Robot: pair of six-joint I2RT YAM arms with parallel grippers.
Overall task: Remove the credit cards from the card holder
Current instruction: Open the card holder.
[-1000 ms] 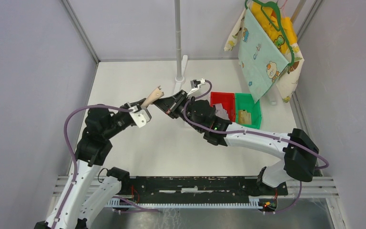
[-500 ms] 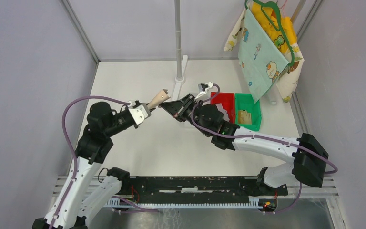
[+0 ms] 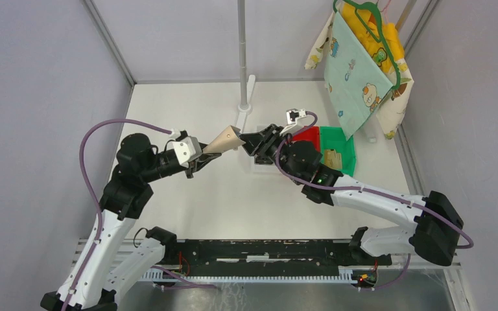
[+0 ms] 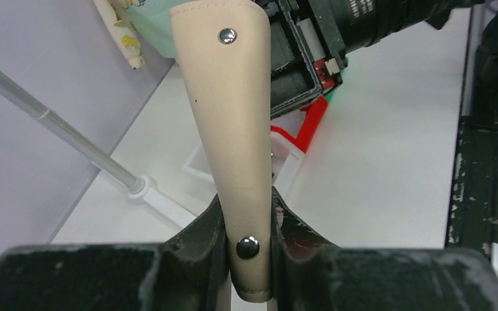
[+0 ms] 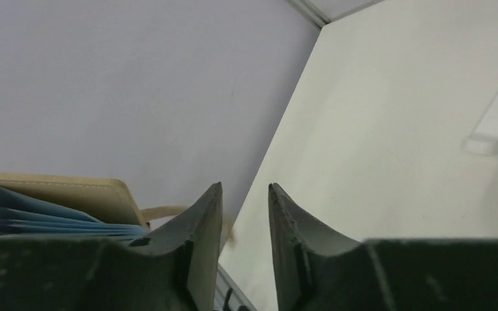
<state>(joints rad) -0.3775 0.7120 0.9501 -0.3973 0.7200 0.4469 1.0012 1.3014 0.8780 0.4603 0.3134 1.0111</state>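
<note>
My left gripper is shut on the tan card holder and holds it in the air, its wide end pointing right. In the left wrist view the card holder stands up between the fingers, with a metal stud at each end. My right gripper is at the holder's wide end. In the right wrist view its jaws are a little apart with nothing between them. There the card holder and its pale blue pockets lie left of the left finger. No credit cards show in the pockets. One gold card lies in the green bin.
A red bin sits beside the green one, and a white bin lies partly under my right arm. A thin pole on a white foot stands behind the grippers. Cloths on a hanger hang at the back right.
Both grippers have moved right with the holder, which has tipped flatter and now points right. My right gripper was shut and has opened a little.
</note>
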